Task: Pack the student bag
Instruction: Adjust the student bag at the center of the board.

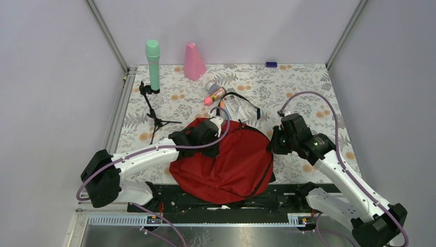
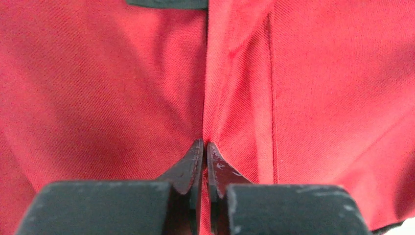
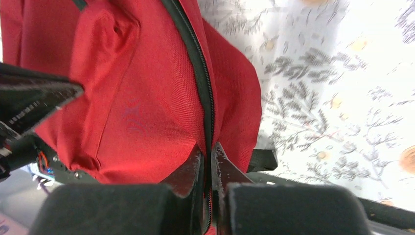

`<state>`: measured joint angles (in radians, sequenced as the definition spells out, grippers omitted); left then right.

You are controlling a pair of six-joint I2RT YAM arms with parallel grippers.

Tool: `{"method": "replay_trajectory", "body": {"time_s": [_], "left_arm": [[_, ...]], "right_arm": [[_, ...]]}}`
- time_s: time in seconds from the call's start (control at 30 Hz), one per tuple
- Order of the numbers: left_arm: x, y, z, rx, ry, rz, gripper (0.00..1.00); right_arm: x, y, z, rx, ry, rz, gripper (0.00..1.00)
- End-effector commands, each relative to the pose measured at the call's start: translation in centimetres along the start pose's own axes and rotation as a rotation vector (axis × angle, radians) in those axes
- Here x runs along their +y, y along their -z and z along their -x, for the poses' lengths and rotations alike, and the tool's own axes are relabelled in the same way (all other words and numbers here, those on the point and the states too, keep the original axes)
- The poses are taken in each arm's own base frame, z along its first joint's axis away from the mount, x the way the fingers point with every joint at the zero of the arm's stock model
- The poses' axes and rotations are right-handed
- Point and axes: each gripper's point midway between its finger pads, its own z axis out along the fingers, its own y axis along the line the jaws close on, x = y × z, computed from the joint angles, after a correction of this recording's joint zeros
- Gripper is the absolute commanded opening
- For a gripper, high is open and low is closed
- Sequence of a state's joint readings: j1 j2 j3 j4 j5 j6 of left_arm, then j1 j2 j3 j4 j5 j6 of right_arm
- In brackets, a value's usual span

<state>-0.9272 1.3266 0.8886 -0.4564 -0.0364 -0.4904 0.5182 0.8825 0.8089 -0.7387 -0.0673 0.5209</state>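
Observation:
The red student bag [image 1: 231,162] lies flat at the near middle of the table, with a black zipper line [image 3: 198,73] running along its right side. My left gripper [image 1: 218,122] sits near the middle of the bag, shut on a pinched fold of red fabric [image 2: 204,147]. At the bag's right edge, my right gripper [image 1: 272,145] is shut on the zipper seam [image 3: 209,152], red cloth bulging on both sides of the fingertips. The left arm's black body [image 3: 29,103] shows at the left of the right wrist view.
Behind the bag lie a pink-capped bottle [image 1: 215,95] and a black strap loop [image 1: 244,103]. A green microphone [image 1: 152,64] on a small black tripod [image 1: 154,121] stands far left, a pink cone [image 1: 194,62] at the back. A small blue item [image 1: 271,64] rests by the back wall.

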Motion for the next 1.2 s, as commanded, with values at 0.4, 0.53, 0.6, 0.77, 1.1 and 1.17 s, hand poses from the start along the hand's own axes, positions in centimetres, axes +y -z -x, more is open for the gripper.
{"method": "replay_trajectory", "body": {"time_s": [0.4,0.53,0.6,0.77,1.1,1.17], "left_arm": [[-17.9,1.1,2.2,-0.143,0.103,-0.513,0.00],[-21.1,-0.2,4.3,-0.167,0.069,-0.568,0.00],[-22.0,-0.4,5.9,-0.203,0.038,-0.565,0.00],[-21.7,-0.9,7.8,-0.252,-0.023,-0.504,0.11],[-11.0,1.0,6.7,-0.308,-0.005,-0.254,0.96],[-8.6,1.8,6.7,-0.330,-0.023,-0.177,0.99]], "right_arm": [[-2.6,2.9,14.9,-0.387,0.279,-0.412,0.00],[-1.8,1.1,17.2,-0.396,0.313,-0.430,0.00],[-2.2,0.6,18.6,-0.405,0.323,-0.488,0.00],[-2.9,0.8,22.6,-0.455,0.300,-0.573,0.09],[-4.1,3.9,19.5,-0.443,0.174,-0.544,0.96],[-5.3,3.3,16.4,-0.372,0.119,-0.523,0.96]]}}
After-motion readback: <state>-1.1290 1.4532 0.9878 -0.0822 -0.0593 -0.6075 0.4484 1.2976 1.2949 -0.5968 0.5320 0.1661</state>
